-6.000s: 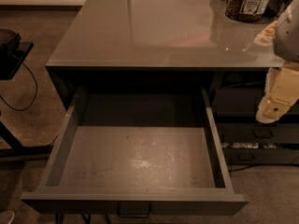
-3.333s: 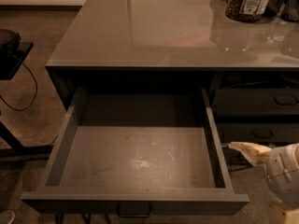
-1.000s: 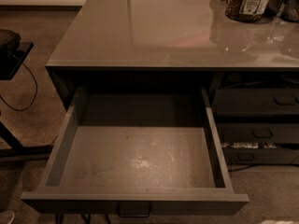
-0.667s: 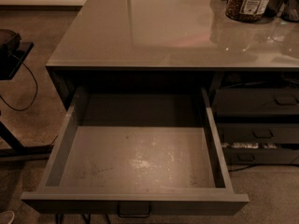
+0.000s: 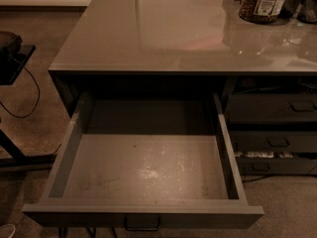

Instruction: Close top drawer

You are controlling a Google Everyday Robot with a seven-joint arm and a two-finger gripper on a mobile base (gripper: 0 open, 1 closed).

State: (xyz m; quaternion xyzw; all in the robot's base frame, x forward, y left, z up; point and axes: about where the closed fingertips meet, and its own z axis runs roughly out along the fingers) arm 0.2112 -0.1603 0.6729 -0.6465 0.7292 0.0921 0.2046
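The top drawer (image 5: 143,170) stands pulled far out from under the grey counter, filling the lower middle of the camera view. It is wide and deep, with dark-grey walls and a pale scuffed floor, and nothing lies in it. Its small dark bar handle (image 5: 142,223) shows at the centre of the front, at the bottom edge of the view. The gripper and arm are out of view.
The glossy grey countertop (image 5: 178,29) spans the top, with a jar of dark snacks (image 5: 262,1) at its far right. Slimmer grey drawers (image 5: 275,118) are stacked to the right of the open one. A dark stand with a cable (image 5: 12,58) is at left on the carpet.
The arm, at right 6 s ago and low right 3.3 s ago, has left the view. The drawer has not moved over the last second.
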